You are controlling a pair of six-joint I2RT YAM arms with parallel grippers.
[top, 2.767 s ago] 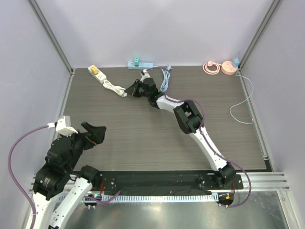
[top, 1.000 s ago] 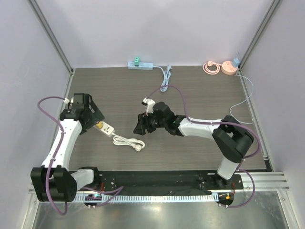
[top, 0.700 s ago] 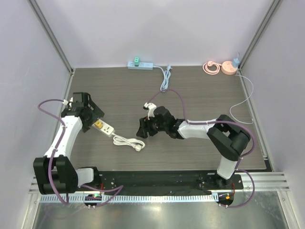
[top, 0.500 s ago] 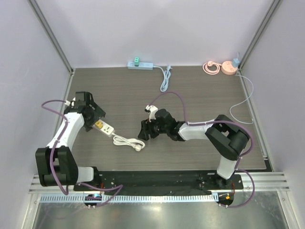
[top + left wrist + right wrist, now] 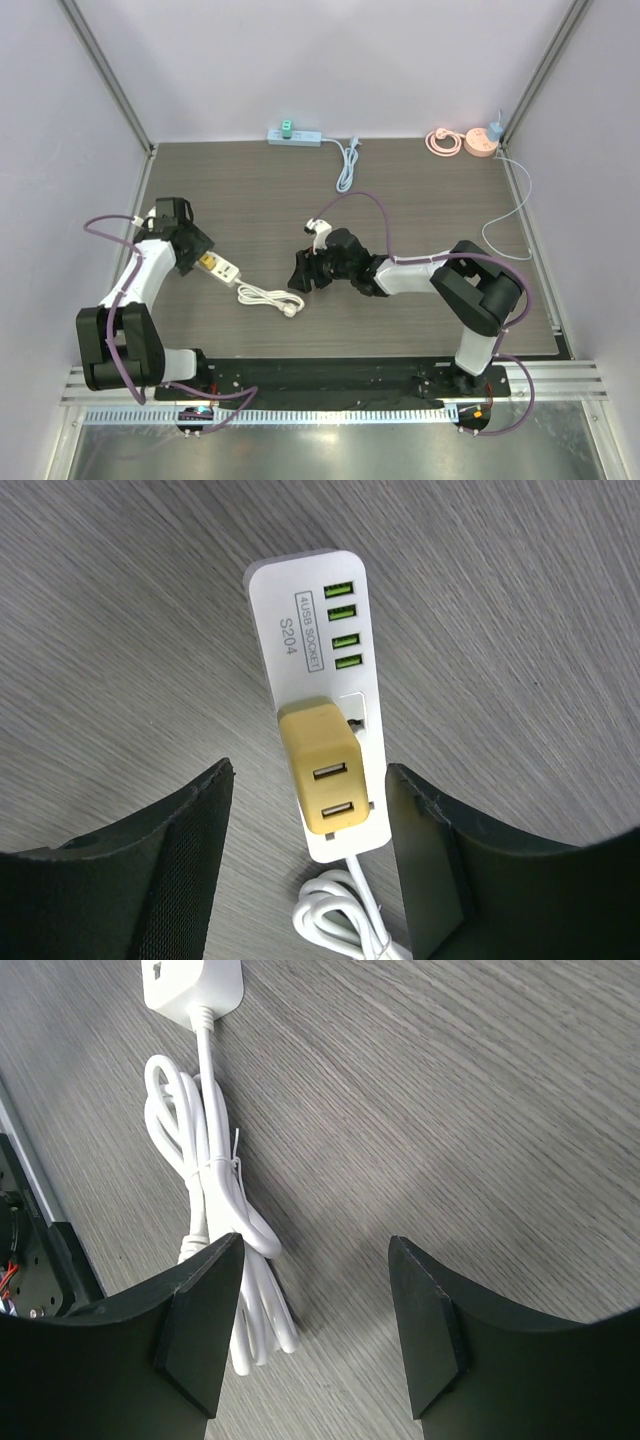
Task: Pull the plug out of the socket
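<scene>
Bright, even overhead light; soft, faint shadows on the table (image 5: 450,200). Wrist views sharp on the woodgrain; near fingers (image 5: 130,880) slightly blurred.

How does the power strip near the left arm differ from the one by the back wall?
The near strip is white and carries a yellow plug; the far strip looks pale blue and carries a green plug. The near strip lies diagonally; the far strip lies along the back wall. Both hold one plug.
</scene>
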